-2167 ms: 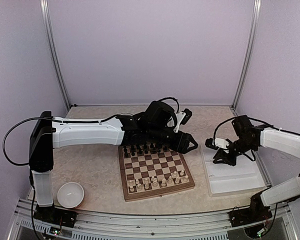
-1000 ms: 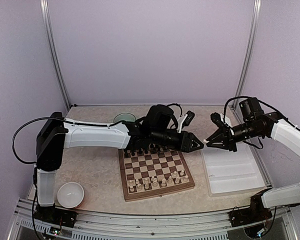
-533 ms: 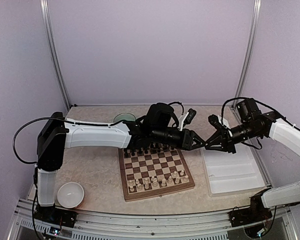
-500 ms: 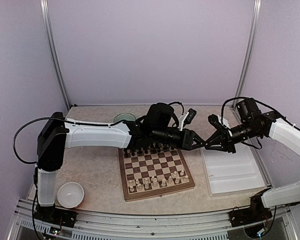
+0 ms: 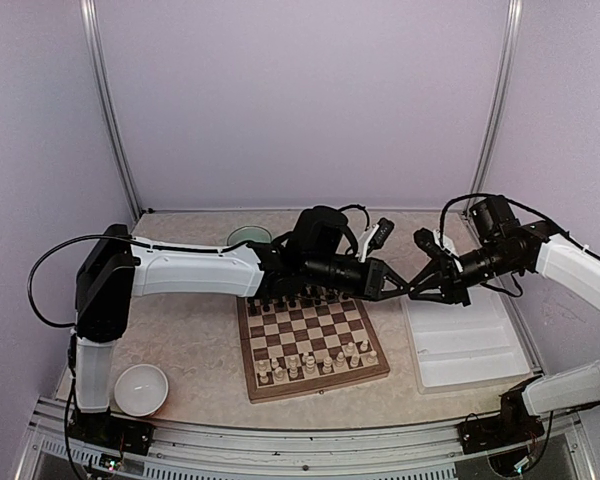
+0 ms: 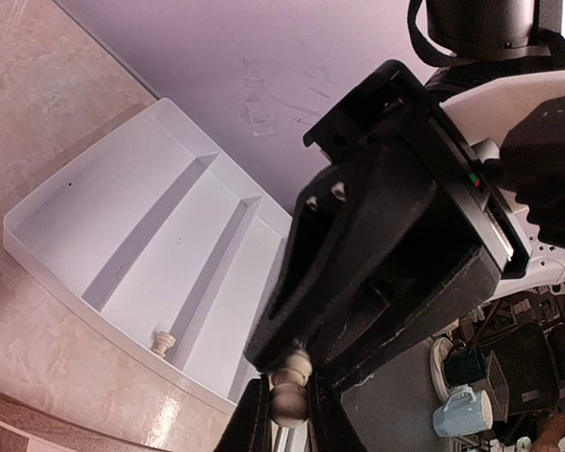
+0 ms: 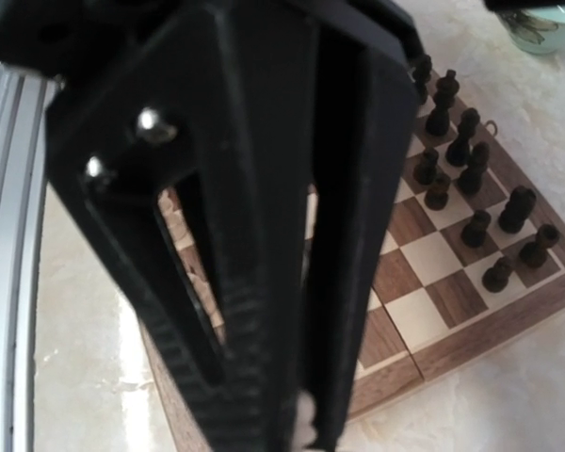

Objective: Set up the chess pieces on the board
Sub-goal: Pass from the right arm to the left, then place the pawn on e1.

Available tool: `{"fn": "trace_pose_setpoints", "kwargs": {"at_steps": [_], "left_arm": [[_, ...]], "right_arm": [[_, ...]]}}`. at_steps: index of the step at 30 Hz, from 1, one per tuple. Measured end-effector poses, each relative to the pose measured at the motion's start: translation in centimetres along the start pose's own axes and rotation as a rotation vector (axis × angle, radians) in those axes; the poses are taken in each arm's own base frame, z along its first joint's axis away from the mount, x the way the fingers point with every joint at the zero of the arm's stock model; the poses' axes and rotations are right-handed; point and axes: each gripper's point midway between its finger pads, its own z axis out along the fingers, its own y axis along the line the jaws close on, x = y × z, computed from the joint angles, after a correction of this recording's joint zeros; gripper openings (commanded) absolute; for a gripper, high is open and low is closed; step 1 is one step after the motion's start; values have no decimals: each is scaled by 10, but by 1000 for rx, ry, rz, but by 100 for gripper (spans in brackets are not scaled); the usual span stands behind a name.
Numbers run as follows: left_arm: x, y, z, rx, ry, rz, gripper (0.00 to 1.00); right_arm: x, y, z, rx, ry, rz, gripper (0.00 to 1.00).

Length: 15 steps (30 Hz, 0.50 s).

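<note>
A cream chess piece (image 6: 288,395) hangs in mid-air between the board (image 5: 315,386) and the white tray (image 5: 466,350). My left gripper (image 6: 289,416) is shut on its rounded end. From the opposite side, my right gripper (image 6: 306,353) opens round its other end, so the two grippers meet tip to tip (image 5: 404,288). In the right wrist view only a white bit of the piece (image 7: 307,426) shows at the bottom edge. Cream chessmen (image 5: 315,363) stand in the board's near rows and dark ones (image 5: 290,296) in the far rows.
One more cream piece (image 6: 162,342) lies in the tray's middle compartment. A white bowl (image 5: 140,388) sits at the front left and a greenish bowl (image 5: 248,236) behind the left arm. Dark chessmen (image 7: 461,151) stand below the left wrist.
The two grippers have come together tip to tip over the gap between board and tray. The left jaws have closed on the piece that the right gripper carried up from the tray.
</note>
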Motion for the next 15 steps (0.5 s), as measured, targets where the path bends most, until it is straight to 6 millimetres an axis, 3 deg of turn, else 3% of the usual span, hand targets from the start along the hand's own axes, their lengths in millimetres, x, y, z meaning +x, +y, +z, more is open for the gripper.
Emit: {"fn": "trace_pose_setpoints", "kwargs": {"at_steps": [5, 8, 11, 15], "left_arm": [[0, 4, -1, -9, 4, 16, 10], [7, 17, -4, -74, 32, 46, 10], [16, 36, -14, -187, 79, 94, 10], [16, 48, -45, -347, 128, 189, 10]], "right_arm": [[0, -1, 0, 4, 2, 9, 38], [3, -8, -4, 22, -3, 29, 39], [11, -29, -20, 86, -27, 78, 40], [31, -55, -35, 181, -53, 139, 41]]}}
